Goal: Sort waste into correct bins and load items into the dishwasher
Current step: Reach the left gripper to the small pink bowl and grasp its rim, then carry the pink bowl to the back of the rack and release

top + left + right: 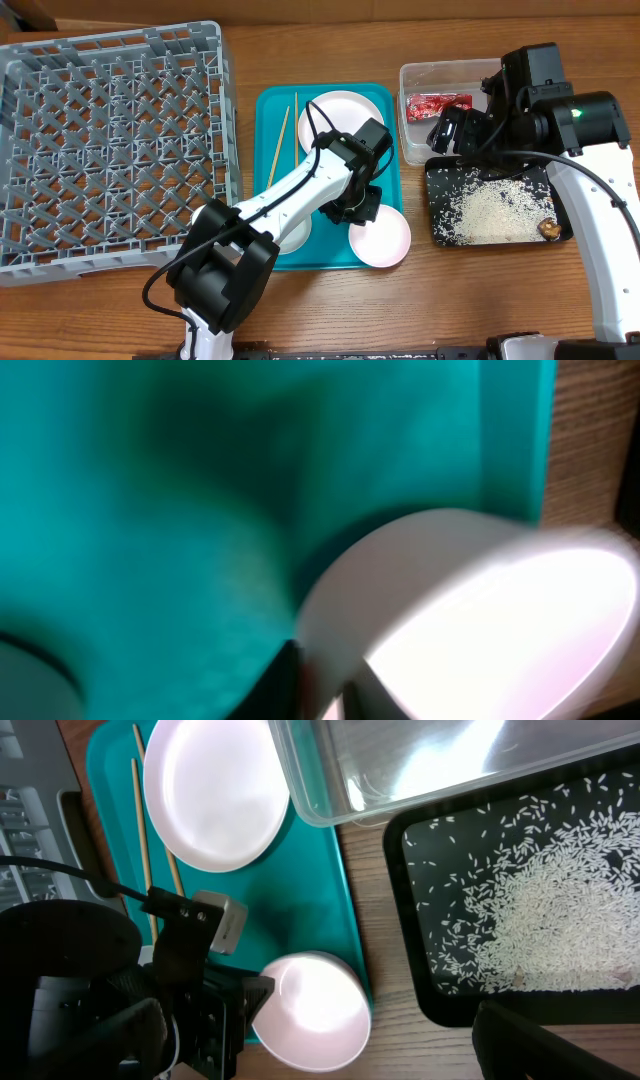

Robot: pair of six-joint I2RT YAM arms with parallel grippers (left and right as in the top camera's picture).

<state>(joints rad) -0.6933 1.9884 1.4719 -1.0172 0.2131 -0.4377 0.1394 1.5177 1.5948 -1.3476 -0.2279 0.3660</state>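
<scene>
Left gripper [358, 205] is down at the front right corner of the teal tray [268, 120], and I've got the bowl [380, 238] by its rim: the wrist view shows the thin wall sitting between my fingers, pinched. An edge grip makes sense, since the bowl looks too wide to span. It hangs a little over the tray's right edge, so that rim is easy to reach.

My right gripper [455, 130] hovers spread wide and empty where the clear tub [440, 72] meets the black tray [438, 238], out of the left arm's way. The waste looks sorted: the wrapper [438, 105] is in the tub, and the rice [495, 205] and brown lump [548, 228] are on the black tray.

The small plate [345, 120] and chopsticks [283, 140] wait at the teal tray's back. I see no dish yet in the dish rack [110, 150] at the table's left end, so loading has barely begun. Next comes a lift, and a smooth rim could slip
</scene>
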